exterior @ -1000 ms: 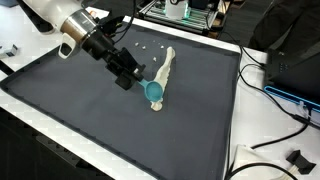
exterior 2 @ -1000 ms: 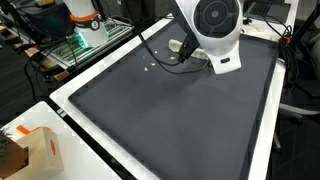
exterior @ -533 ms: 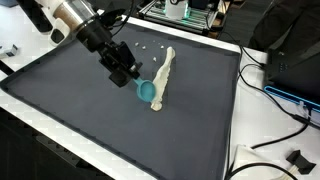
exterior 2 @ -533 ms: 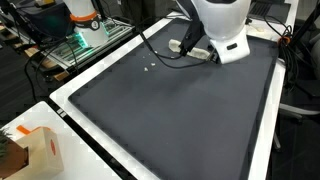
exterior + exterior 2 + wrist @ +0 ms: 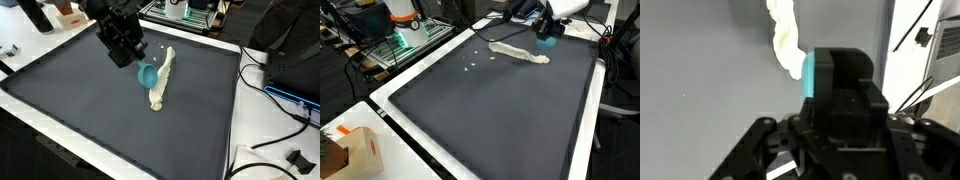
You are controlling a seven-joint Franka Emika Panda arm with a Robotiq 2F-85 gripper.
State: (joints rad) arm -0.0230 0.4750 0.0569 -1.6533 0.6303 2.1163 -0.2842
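The black Robotiq gripper point(image 5: 137, 63) has its fingers point(image 5: 130, 55) closed on a small round teal cup point(image 5: 147, 75). The cup has a smooth, single-colour wall and is tilted, with its open mouth showing in an exterior view. It hangs clear of the dark grey matted counter point(image 5: 90, 120), well above one end of a long cream crumpled cloth strip point(image 5: 162, 82). In an exterior view the cup point(image 5: 546, 42) sits at the far side of the strip point(image 5: 520, 53). In the wrist view only a teal edge point(image 5: 809, 75) shows beside the gripper body, with the strip point(image 5: 786, 42) beyond it. A few small white specks point(image 5: 472, 68) lie on the counter near the strip. One second ago the cup was lower, near the strip's end closest to the camera. It now stands higher, still near that end of the strip. The arm's white joint, which then hid the strip in an exterior view, has moved clear.
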